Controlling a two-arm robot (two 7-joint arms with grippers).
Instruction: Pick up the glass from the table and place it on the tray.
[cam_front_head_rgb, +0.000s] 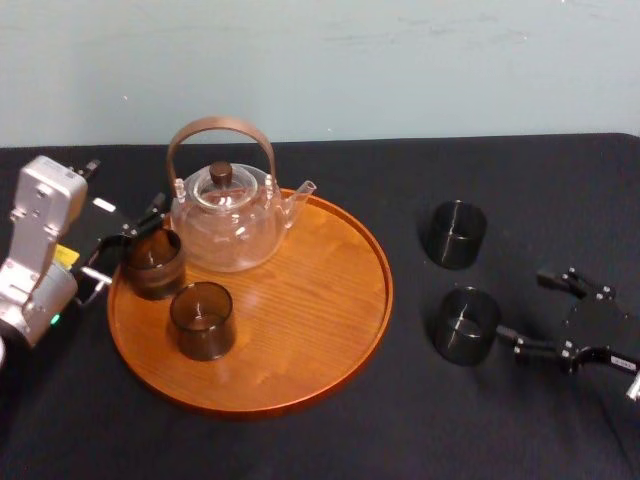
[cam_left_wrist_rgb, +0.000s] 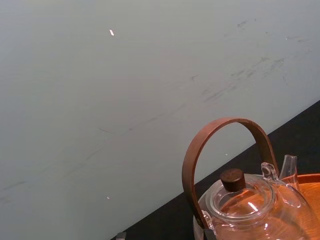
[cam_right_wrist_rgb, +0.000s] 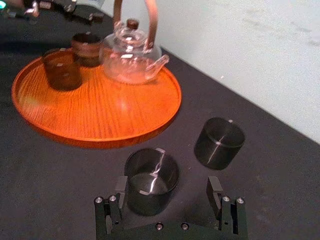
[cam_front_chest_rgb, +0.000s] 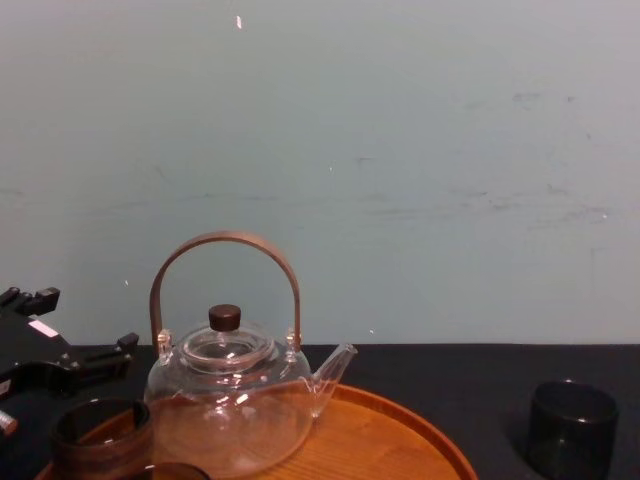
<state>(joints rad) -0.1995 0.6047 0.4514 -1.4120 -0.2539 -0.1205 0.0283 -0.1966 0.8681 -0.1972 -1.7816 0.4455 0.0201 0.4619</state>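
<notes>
Two dark smoky glasses stand on the black table (cam_front_head_rgb: 520, 190) right of the tray: a near glass (cam_front_head_rgb: 465, 325) (cam_right_wrist_rgb: 151, 181) and a far glass (cam_front_head_rgb: 454, 234) (cam_right_wrist_rgb: 219, 142) (cam_front_chest_rgb: 570, 426). My right gripper (cam_front_head_rgb: 535, 315) (cam_right_wrist_rgb: 167, 189) is open, low over the table, with the near glass just ahead of its fingertips. The round wooden tray (cam_front_head_rgb: 330, 330) (cam_right_wrist_rgb: 100, 112) (cam_front_chest_rgb: 400, 432) carries two more glasses (cam_front_head_rgb: 203, 320) (cam_front_head_rgb: 152, 262). My left gripper (cam_front_head_rgb: 128, 243) (cam_front_chest_rgb: 62, 352) is open at the tray's left rim, beside the left glass (cam_front_chest_rgb: 100, 435).
A clear glass teapot (cam_front_head_rgb: 228, 215) (cam_left_wrist_rgb: 250, 210) (cam_right_wrist_rgb: 131, 57) (cam_front_chest_rgb: 230, 400) with an arched brown handle stands at the back of the tray. A pale wall runs behind the table. Bare tray surface lies to the right of the teapot and in front of it.
</notes>
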